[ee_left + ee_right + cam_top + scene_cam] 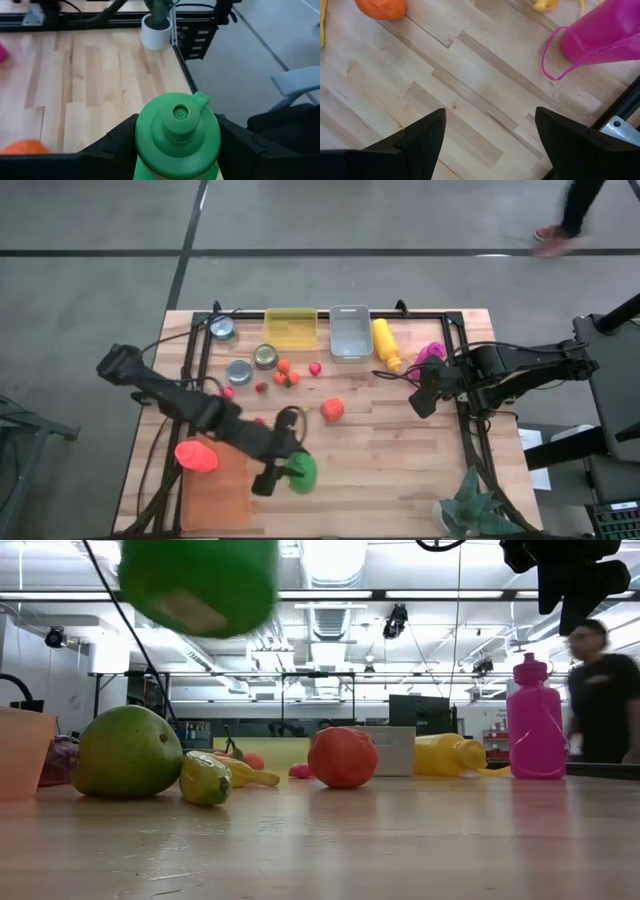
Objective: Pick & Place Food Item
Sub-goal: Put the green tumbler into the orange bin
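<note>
We hold the green bottle point(177, 135) in our left gripper point(283, 473), the fingers clamped on either side of its body just under the capped neck. It hangs clear of the wood, above the near part of the table, slightly left of the middle and just right of the orange tray point(213, 485) that fills the near-left corner.

The main risk, as we judge it, is a slip. The bottle is smooth and round, the hold sits high on it, and any swing of the arm could let it twist or slide out. It would then drop and roll, perhaps off the near edge, which is close. A second risk is the pink-red item point(196, 454) on the tray's far end: if we lower towards the tray without care, the bottle could knock it.

The middle of the table is crowded. An orange-red fruit point(332, 409) lies near the centre, with small red and orange pieces point(285, 373) and two tins point(252, 364) further back. Along the far edge stand a yellow bin point(290, 327), a clear bin point(350, 332) and a yellow bottle point(386, 343). A path towards those bins crosses that clutter.

Our right gripper point(487, 142) waits over bare wood near the right edge, fingers spread and empty, beside the pink bottle point(602, 35). A person point(600, 690) stands beyond the table.
</note>
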Tool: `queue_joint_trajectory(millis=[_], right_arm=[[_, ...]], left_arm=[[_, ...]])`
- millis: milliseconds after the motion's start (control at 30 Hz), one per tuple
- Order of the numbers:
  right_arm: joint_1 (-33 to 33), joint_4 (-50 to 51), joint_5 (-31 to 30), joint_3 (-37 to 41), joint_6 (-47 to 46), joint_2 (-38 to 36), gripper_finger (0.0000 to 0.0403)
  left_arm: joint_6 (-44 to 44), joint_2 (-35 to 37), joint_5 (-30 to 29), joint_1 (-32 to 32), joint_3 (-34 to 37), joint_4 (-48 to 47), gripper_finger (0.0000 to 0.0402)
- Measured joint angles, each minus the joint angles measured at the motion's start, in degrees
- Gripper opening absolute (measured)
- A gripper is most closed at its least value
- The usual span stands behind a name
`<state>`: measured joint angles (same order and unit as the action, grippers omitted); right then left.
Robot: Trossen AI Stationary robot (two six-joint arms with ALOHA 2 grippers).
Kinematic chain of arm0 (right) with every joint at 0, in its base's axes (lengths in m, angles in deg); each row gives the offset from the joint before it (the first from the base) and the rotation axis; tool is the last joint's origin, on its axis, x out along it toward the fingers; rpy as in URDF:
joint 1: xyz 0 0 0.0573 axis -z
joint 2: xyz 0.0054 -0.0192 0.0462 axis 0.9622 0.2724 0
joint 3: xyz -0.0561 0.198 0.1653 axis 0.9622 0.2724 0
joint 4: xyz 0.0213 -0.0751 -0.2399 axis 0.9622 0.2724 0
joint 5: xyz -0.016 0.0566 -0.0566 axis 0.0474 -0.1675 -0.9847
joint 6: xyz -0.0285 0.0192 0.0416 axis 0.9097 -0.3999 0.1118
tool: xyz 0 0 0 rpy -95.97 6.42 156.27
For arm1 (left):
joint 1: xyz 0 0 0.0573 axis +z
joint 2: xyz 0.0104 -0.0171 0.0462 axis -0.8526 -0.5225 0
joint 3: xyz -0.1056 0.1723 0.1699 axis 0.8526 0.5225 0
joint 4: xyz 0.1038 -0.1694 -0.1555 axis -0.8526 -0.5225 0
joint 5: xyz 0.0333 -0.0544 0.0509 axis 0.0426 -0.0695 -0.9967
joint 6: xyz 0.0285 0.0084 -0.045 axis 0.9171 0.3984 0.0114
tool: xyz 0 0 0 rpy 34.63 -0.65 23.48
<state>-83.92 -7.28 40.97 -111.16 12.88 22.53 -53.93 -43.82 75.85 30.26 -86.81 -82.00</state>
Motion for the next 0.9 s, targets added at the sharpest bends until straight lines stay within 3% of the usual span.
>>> queue_joint_trajectory(millis=[200, 500, 900], right_arm=[[0.00, -0.02, -0.01, 0.01, 0.00, 0.00, 0.0304], [0.00, -0.07, -0.01, 0.01, 0.01, 0.00, 0.0304], [0.01, -0.32, -0.02, 0.00, 0.00, 0.00, 0.0304]], left_arm=[[-7.53, 3.37, -10.59, -7.48, 0.02, -6.17, 0.0207], [-18.93, 5.28, -21.66, -15.81, 0.02, -13.41, 0.0208], [-21.18, 5.83, -24.37, -18.22, 0.07, -15.54, 0.0208]])
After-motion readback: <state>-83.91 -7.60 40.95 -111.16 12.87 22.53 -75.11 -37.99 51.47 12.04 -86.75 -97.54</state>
